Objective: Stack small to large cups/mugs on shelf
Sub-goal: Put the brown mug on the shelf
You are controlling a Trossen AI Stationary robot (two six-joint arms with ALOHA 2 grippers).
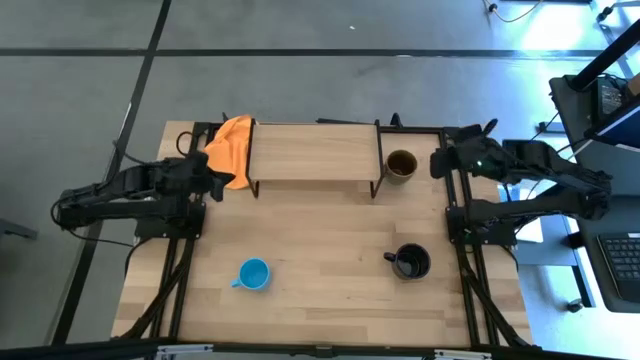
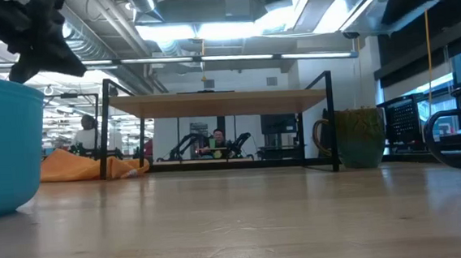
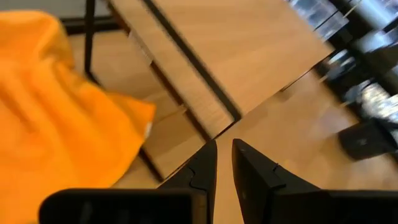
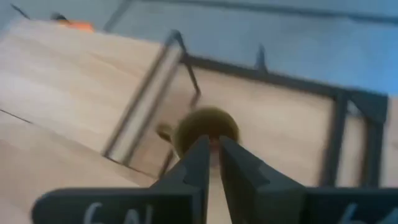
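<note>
**Both tools nearly closed and empty; all three mugs on the table, none on the shelf**

Starting at your left, the left tool (image 1: 218,178) hangs over the table's (image 1: 320,290) left rear part, right at the edge of the orange cloth (image 1: 232,145). In the left wrist view its fingers (image 3: 202,171) stand close together with only a thin slit between them, and nothing is held. That view shows most of the shelf's top board, and the cloth fills much of the picture, so you cannot see what the cloth covers.

The light blue mug (image 1: 254,274) sits near the table's front, left of centre, well apart from the shelf. In the low view it is cut off at the picture's edge, and only part of its wall shows.

The shelf stands at the rear centre with its top board bare. The black mug (image 1: 411,262) rests front right; in the low view only its handle and side show. The olive-brown mug (image 1: 401,165) stands just beside the shelf's right end.

The right tool (image 1: 440,163) hovers just right of that mug. Its fingers (image 4: 198,165) are almost together and grip nothing; they hide part of the mug's rim in the right wrist view.
</note>
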